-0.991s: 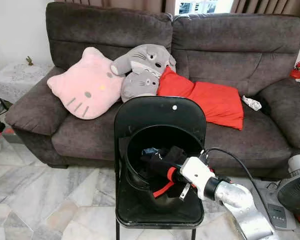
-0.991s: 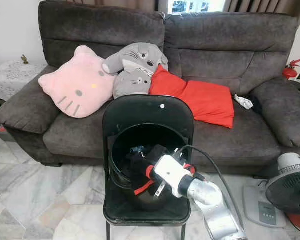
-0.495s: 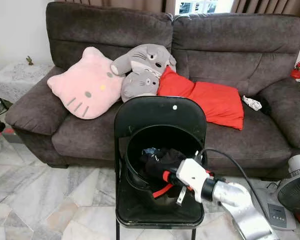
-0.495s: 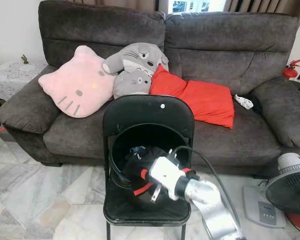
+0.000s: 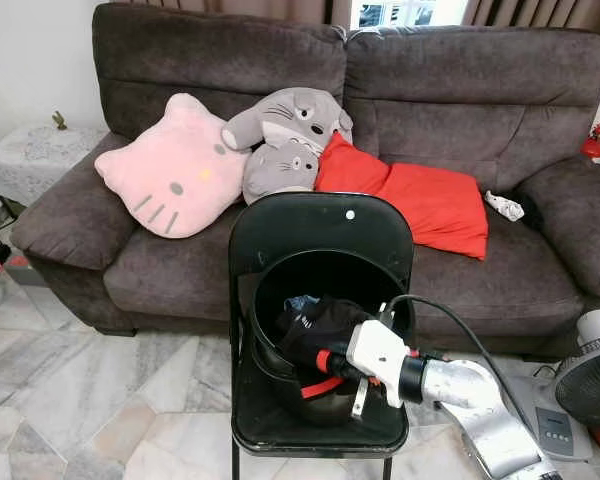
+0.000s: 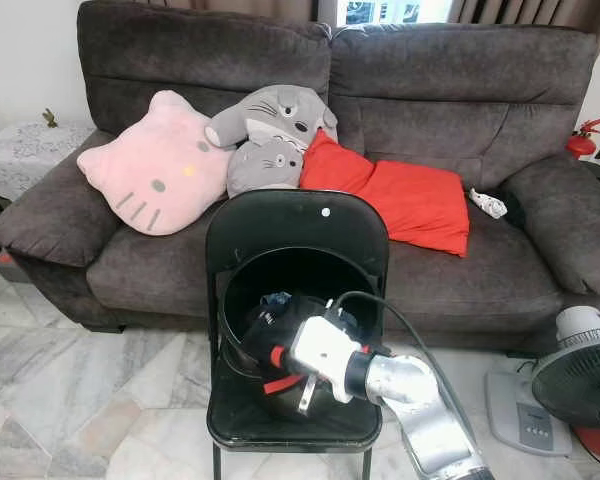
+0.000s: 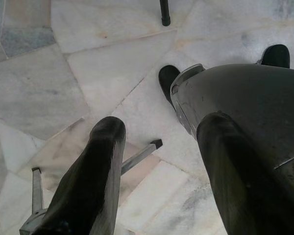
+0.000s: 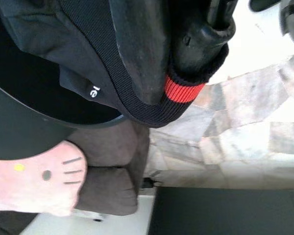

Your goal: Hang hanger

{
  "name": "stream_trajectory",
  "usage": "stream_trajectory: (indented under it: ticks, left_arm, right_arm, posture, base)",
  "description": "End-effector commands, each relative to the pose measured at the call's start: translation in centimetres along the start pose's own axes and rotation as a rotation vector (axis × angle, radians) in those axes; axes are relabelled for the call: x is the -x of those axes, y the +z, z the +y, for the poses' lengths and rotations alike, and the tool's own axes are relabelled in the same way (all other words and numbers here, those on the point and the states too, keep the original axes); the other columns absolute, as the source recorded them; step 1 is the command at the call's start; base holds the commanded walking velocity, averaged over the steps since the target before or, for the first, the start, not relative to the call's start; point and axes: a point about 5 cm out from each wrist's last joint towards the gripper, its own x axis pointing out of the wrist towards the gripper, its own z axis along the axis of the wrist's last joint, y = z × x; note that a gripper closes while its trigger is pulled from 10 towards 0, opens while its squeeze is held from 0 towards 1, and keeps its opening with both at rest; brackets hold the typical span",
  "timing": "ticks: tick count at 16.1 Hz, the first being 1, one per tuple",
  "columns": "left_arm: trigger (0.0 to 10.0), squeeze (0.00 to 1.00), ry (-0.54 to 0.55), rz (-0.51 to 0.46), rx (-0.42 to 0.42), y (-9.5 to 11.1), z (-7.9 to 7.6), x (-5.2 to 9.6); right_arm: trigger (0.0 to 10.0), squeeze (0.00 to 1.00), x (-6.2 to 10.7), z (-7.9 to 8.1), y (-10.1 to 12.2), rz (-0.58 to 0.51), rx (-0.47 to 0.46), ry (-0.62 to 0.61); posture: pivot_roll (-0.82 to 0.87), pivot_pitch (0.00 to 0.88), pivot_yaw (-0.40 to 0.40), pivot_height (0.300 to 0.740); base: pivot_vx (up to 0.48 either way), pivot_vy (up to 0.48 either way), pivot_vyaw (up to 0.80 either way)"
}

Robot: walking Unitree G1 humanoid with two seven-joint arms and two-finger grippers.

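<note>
The right gripper [image 5: 302, 345] had pushed farther left into the round black bucket [image 5: 270, 300] on the folding chair [image 5: 320, 225], its fingers buried in soft black ribbed clothing [image 8: 112, 58]; their grip could not be told. The hanger could not be made out. The left gripper [image 7: 157, 161] hung released above marble floor [image 7: 63, 73].

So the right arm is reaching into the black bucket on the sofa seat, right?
Not quite. The black bucket stands on the black folding chair, which is in front of the sofa, as the left eye view shows. The right gripper does reach into it, among dark clothing.
</note>
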Motion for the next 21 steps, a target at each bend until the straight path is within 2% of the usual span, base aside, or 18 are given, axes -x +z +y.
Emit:
stream_trajectory:
  ticks: [1,2,3,4,5,6,7,8,15,18,21]
  left_arm:
    - [10.0,0.00,-0.008,0.028,0.007,-0.8,-0.3,0.1]
    - [10.0,0.00,-0.008,0.028,0.007,-0.8,-0.3,0.1]
    - [10.0,0.00,-0.009,0.028,0.007,-0.7,-0.3,0.1]
    - [10.0,0.00,-0.008,0.028,0.006,-0.7,-0.3,0.1]
    - [10.0,0.00,-0.008,0.028,0.006,-0.7,-0.3,0.1]
    - [10.0,0.00,-0.008,0.029,0.006,-0.7,-0.3,0.1]
    - [10.0,0.00,-0.008,0.029,0.005,-0.7,-0.3,0.1]
    - [10.0,0.00,-0.008,0.029,0.005,-0.7,-0.3,0.1]
    - [10.0,0.00,-0.009,0.029,0.005,-0.7,-0.3,0.1]
    - [10.0,0.00,-0.010,0.028,0.005,-0.7,-0.3,0.1]
    - [10.0,0.00,-0.011,0.028,0.003,-0.7,-0.3,0.1]
  right_arm:
    - [0.0,0.00,0.0,0.1,0.5,-0.012,0.010,0.022]
    - [1.9,0.00,0.1,0.2,0.2,0.012,0.020,0.034]
    - [2.8,0.00,0.2,0.2,-0.2,0.035,0.027,0.046]
    - [10.0,0.00,0.2,0.3,-0.3,0.042,0.026,0.055]
    - [10.0,0.00,0.2,0.3,-0.3,0.042,0.025,0.057]
    - [10.0,0.51,0.1,0.5,-0.3,0.047,0.019,0.085]
    - [10.0,0.81,0.2,0.7,-0.4,0.053,0.016,0.105]
    - [10.0,1.00,0.2,0.7,-0.5,0.064,0.017,0.112]
    - [10.0,1.00,0.8,1.1,-0.1,0.096,0.053,0.176]
    - [10.0,1.00,1.3,1.3,0.0,0.137,0.084,0.167]
    - [10.0,1.00,1.9,1.6,0.3,0.138,0.077,0.152]
  posture:
    - [-0.11,0.076,0.001,0.740]
    - [-0.11,0.078,0.002,0.740]
    - [-0.11,0.078,0.002,0.740]
    - [-0.11,0.078,0.002,0.740]
    - [-0.11,0.078,0.002,0.740]
    - [-0.11,0.078,0.004,0.740]
    - [-0.11,0.078,0.004,0.740]
    - [-0.11,0.078,0.004,0.740]
    - [-0.12,0.081,0.003,0.740]
    - [-0.12,0.081,0.002,0.740]
    - [-0.13,0.081,0.002,0.740]
  base:
    - [0.000,0.000,0.00]
    - [0.000,0.000,0.00]
    - [0.000,0.000,0.00]
    - [0.000,0.000,0.00]
    - [0.000,0.000,0.00]
    - [0.000,0.000,0.00]
    - [0.000,0.000,0.00]
    - [0.000,0.000,0.00]
    - [0.000,0.000,0.00]
    - [0.000,0.000,0.00]
    - [0.000,0.000,0.00]
